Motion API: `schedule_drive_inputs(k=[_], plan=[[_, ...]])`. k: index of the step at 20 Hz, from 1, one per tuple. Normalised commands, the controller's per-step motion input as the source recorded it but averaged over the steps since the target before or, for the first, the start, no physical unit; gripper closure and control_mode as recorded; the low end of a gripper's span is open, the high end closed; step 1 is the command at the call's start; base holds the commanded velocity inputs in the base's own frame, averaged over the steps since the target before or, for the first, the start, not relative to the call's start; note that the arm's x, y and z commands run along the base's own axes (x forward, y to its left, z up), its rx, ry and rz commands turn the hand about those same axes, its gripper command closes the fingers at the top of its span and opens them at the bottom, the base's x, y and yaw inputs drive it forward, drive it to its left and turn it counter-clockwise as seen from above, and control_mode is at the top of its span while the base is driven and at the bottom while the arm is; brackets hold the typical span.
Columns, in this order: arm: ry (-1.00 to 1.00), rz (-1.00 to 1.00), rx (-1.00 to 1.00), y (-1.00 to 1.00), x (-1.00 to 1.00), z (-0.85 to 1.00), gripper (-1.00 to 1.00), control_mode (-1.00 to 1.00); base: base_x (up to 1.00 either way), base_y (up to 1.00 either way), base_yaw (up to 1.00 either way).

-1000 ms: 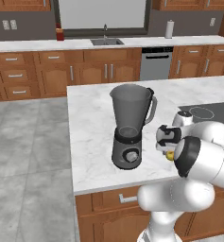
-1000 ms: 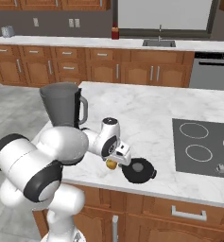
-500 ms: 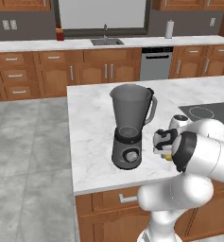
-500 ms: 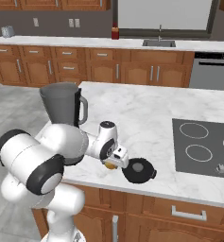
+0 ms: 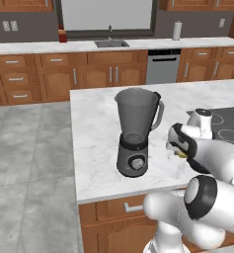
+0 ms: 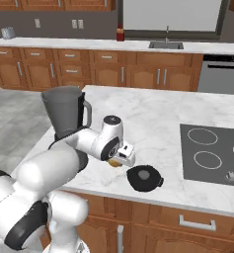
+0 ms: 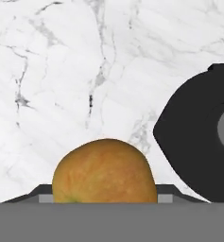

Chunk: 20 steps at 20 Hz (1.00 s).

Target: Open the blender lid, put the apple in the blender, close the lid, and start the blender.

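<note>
The blender [image 5: 136, 131] [image 6: 66, 111] stands on the marble island with its jar open at the top. The blender lid [image 6: 144, 178] [image 7: 203, 132] lies flat on the counter, right of the apple. The apple [image 7: 104, 172] [image 6: 115, 162] [image 5: 181, 154], yellow-orange with a reddish blush, sits between my fingers low over the counter. My gripper [image 6: 117, 159] [image 5: 180, 150] [image 7: 105, 196] points down, shut on the apple, with a dark fingertip against each side. It hangs right of the blender base, between the blender and the lid.
A black cooktop [image 6: 212, 153] [image 5: 227, 123] takes up the island's right part, with a small object [image 6: 230, 175] on it. The island's front edge [image 6: 153, 195] runs just beyond the lid. A sink [image 5: 110, 43] and cabinets line the back wall.
The jaws have come in from wide open onto the apple's sides. The hand has stayed over the same spot beside the lid.
</note>
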Motion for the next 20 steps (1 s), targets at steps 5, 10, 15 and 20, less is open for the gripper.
schedule_drive_inputs(k=[5,10,15,20], plan=[[-0.26,0.01,0.00,0.01,-0.40,1.00,1.00,-1.00,0.00,0.00,0.00],[-0.23,0.00,0.00,0.05,-0.36,1.00,1.00,-1.00,0.00,0.00,0.00],[-0.20,0.00,0.00,0.36,-0.30,1.00,1.00,-1.00,0.00,0.00,0.00],[-0.20,0.00,0.00,0.53,-0.28,1.00,1.00,-1.00,0.00,0.00,0.00]])
